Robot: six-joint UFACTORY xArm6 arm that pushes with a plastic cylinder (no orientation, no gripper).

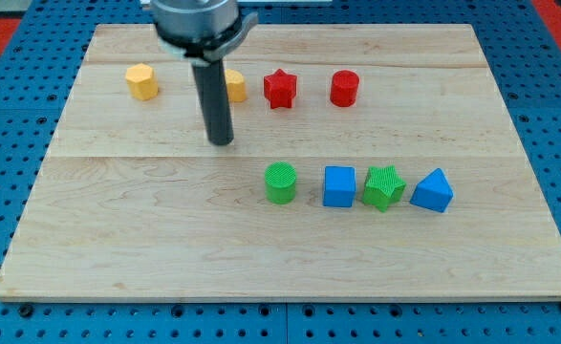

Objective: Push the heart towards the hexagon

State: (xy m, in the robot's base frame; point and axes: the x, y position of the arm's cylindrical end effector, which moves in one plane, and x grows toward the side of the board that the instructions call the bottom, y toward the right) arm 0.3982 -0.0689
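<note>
A yellow hexagon block point(141, 81) sits near the board's top left. A second yellow block point(234, 86), likely the heart, lies to its right and is partly hidden behind my rod. My tip point(222, 141) rests on the board just below and slightly left of that second yellow block, apart from it.
A red star point(280, 89) and a red cylinder point(344, 88) sit right of the yellow blocks. Lower down is a row: green cylinder point(280, 182), blue cube point(338, 185), green star point(384, 187), blue triangular block point(433, 190). The wooden board point(118, 239) lies on a blue pegboard.
</note>
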